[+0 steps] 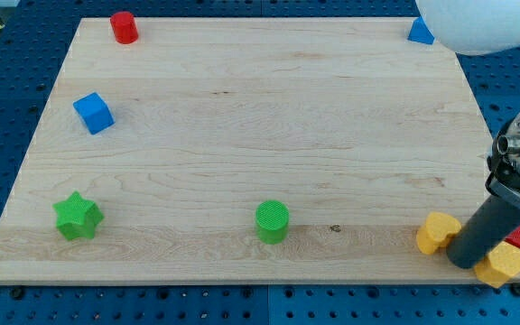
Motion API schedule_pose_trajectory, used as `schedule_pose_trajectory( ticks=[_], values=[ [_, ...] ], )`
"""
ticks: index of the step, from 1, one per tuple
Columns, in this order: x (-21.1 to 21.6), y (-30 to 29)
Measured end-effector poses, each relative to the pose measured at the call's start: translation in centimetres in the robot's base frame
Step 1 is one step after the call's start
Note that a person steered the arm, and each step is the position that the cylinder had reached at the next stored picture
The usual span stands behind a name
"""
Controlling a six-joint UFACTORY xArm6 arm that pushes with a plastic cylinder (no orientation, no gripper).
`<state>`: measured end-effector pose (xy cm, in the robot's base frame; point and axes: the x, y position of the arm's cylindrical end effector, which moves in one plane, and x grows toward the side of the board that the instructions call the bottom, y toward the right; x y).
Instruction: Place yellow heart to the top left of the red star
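Observation:
The yellow heart [437, 233] lies near the board's bottom right corner. The red star [518, 236] is just right of it, mostly hidden behind my rod. My tip [464, 262] rests on the board between them, touching or nearly touching the heart's lower right side. A yellow hexagon block [500, 265] sits right of the tip, at the board's bottom edge.
A green cylinder [272, 222] stands at bottom centre and a green star [78, 217] at bottom left. A blue cube [93, 113] is at the left, a red cylinder [124, 27] at top left, and a blue triangle [420, 32] at top right.

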<state>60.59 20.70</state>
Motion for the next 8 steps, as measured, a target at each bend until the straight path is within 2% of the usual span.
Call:
schedule_pose_trajectory(
  ticks=[3,4,8],
  values=[
    [1.2,-1.1],
    [0.8,-3.1],
    [-0.3,-3.8]
  ],
)
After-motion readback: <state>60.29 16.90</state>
